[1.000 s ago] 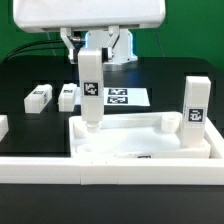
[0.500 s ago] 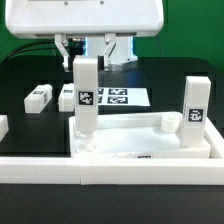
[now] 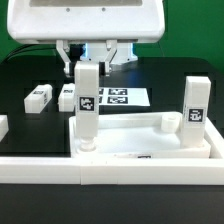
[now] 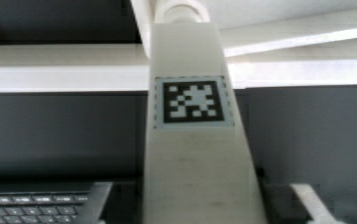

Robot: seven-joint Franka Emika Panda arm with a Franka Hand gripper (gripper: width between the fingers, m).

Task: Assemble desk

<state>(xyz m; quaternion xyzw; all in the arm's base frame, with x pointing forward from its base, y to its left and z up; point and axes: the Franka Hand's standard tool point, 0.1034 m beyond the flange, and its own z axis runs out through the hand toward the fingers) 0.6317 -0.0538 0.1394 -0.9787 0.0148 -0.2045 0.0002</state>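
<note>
My gripper is shut on the top of a white square leg with a black-and-white tag and holds it upright. The leg's lower end is at the corner socket of the white tabletop on the exterior view's left. I cannot tell if it is seated. A second leg stands upright in the tabletop's corner on the exterior view's right. In the wrist view the held leg fills the middle between the fingers of my gripper.
Two loose legs lie on the black table at the exterior view's left. The marker board lies behind the tabletop. A long white border rail runs along the front.
The gripper has carried the leg slightly to the exterior view's left and lowered it, so its lower end now sits at the tabletop's left corner socket.
</note>
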